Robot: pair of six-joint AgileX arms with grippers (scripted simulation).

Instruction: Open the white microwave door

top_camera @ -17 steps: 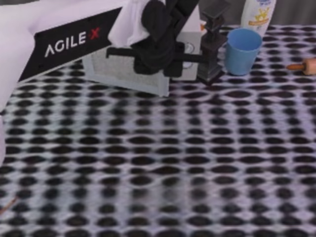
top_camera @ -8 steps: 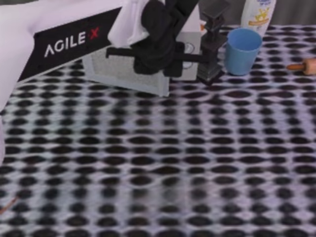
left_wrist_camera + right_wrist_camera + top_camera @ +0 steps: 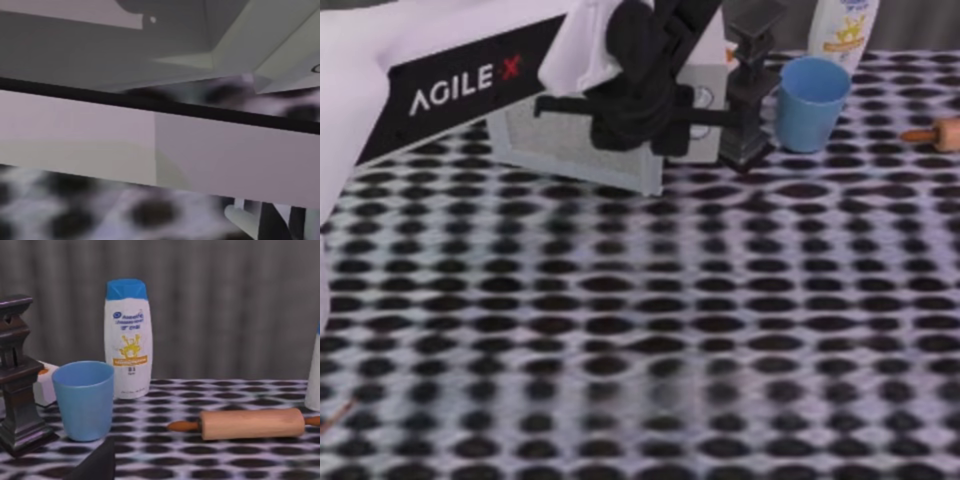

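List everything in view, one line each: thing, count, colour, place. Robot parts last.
white microwave: 1, white with silver knobs, far edge of the table left of centre, mostly hidden by the arm.
white microwave door: 1, white with grey mesh window, swung partly out from the front.
dark stand: 1, dark brown, just right of the microwave.
blue cup: 1, blue, upright, right of the stand.
shampoo bottle: 1, white with blue cap, behind the cup.
rolling pin: 1, wooden, lying at the far right.
table: 1, black-and-white patterned.
left gripper: 1, black, at the door.
right arm: not seen in the top view.
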